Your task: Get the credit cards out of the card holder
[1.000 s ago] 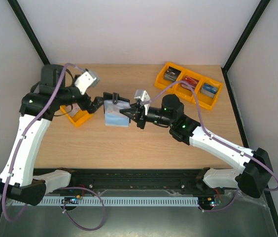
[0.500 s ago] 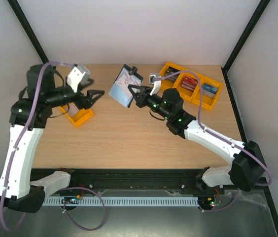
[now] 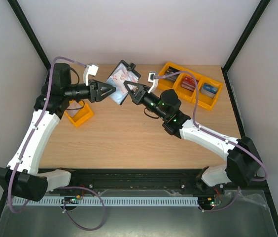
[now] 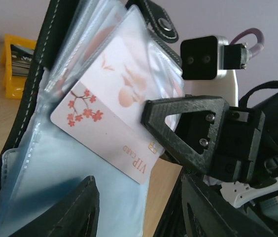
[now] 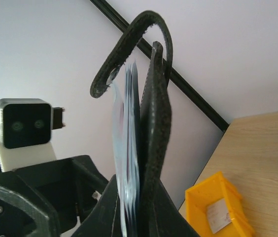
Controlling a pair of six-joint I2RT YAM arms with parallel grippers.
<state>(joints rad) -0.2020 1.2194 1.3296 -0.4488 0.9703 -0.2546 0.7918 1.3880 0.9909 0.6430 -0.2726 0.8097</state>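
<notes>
Right tool [image 3: 129,88] clamps the open card holder [image 3: 121,79] aloft — left tool [image 3: 110,91] half-spread in front of its clear pockets [image 4: 55,197], blossom-printed credit card [image 4: 110,129] showing.

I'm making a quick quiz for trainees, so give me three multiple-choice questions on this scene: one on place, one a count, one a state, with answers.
1. Where is the card holder? A) lying on the floor B) inside a drawer C) held aloft by the right claw
2. How many compartments has the row of yellow trays? A) three B) five C) one
3. The card holder is: A) snapped shut B) open, a pale card poking out C) folded flat
Answers: 1 C, the claw pinches it in mid-air; 2 A, three bins side by side; 3 B, seen in the left wrist view.
</notes>
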